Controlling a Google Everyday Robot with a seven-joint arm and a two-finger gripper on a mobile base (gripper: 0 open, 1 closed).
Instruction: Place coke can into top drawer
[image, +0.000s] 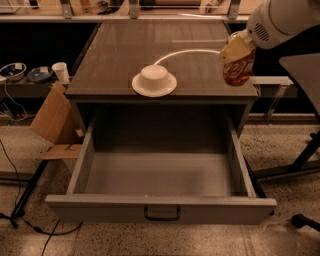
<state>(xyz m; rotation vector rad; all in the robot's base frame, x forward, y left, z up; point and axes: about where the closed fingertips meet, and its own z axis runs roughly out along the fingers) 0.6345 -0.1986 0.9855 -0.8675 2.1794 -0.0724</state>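
Note:
The red coke can (239, 70) with white lettering hangs in my gripper (235, 51) above the right front corner of the cabinet top (115, 55). The pale fingers (233, 48) are shut on the can's upper part and hide its top. The white arm reaches in from the upper right. The top drawer (160, 207) is pulled wide open below the cabinet front. It is grey, deep and has nothing inside. Its dark handle (162, 214) sits at the middle of the front panel. The can is behind and above the drawer's right rear corner.
A white upturned bowl on a plate (154, 80) sits near the front edge of the cabinet top. A white cable (185, 52) curves behind it. A cardboard flap (52, 117) leans at the cabinet's left. A white cup (61, 72) and bowls stand on a left shelf. A dark table (302, 67) is at right.

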